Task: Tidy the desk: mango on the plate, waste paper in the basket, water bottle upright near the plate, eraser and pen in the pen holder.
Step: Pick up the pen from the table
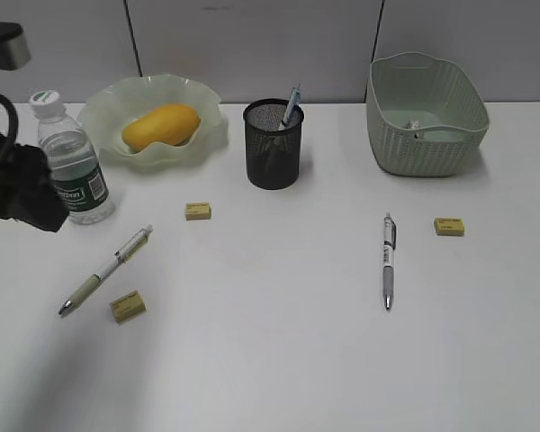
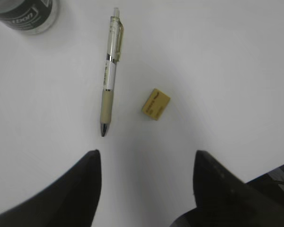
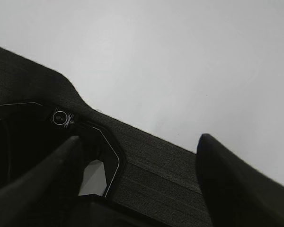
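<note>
My left tool [image 2: 144, 189] hangs spread and empty over the table [image 1: 279, 360]; right tool [image 3: 137, 184] also spread, holding nothing, parked off the work area.

Nearest, still loose: a pen [image 2: 109, 75] and an eraser [image 2: 155, 104] just beside it, both under my left tool. Mid-table: a second pen [image 1: 388, 261] lying flat, an eraser [image 1: 449, 226] near it, a third eraser [image 1: 198, 211] to the left. None are in the holder [image 1: 273, 144] yet, though it already has one pen standing in it.

Farther back, done: bottle [image 1: 72, 162] upright beside the plate [image 1: 103, 112], mango [image 1: 161, 126] on the plate. Basket [image 1: 423, 112] holds something small and pale, likely the paper; too small to confirm.

Judgement: pens and erasers remain.
</note>
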{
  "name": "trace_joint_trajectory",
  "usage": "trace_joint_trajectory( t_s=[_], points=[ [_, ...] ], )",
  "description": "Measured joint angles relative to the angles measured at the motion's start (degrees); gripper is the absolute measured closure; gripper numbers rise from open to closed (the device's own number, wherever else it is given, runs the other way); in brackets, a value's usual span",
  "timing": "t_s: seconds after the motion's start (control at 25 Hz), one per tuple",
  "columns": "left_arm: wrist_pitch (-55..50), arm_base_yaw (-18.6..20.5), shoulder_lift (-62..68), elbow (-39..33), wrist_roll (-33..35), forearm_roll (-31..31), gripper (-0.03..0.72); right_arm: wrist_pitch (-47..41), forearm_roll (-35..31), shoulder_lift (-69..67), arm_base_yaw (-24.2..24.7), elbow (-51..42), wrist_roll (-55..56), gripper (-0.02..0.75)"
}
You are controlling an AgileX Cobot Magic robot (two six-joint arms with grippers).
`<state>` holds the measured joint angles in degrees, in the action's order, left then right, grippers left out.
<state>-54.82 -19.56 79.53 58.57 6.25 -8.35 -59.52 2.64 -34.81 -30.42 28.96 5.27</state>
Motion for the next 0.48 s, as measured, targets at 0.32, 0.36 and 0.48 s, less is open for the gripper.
trace_joint_trajectory(
  t_s=[0.32,0.36,0.48],
  points=[
    [-0.1,0.0,12.1,5.4,3.0,0.1,0.221,0.0,0.0,0.0,0.0,0.0,0.1,0.155],
    [0.0,0.0,13.3,5.7,3.7,0.1,0.221,0.0,0.0,0.0,0.0,0.0,0.1,0.155],
    [0.3,0.0,16.6,6.0,5.2,0.6,0.221,0.0,0.0,0.0,0.0,0.0,0.1,0.155]
  ],
)
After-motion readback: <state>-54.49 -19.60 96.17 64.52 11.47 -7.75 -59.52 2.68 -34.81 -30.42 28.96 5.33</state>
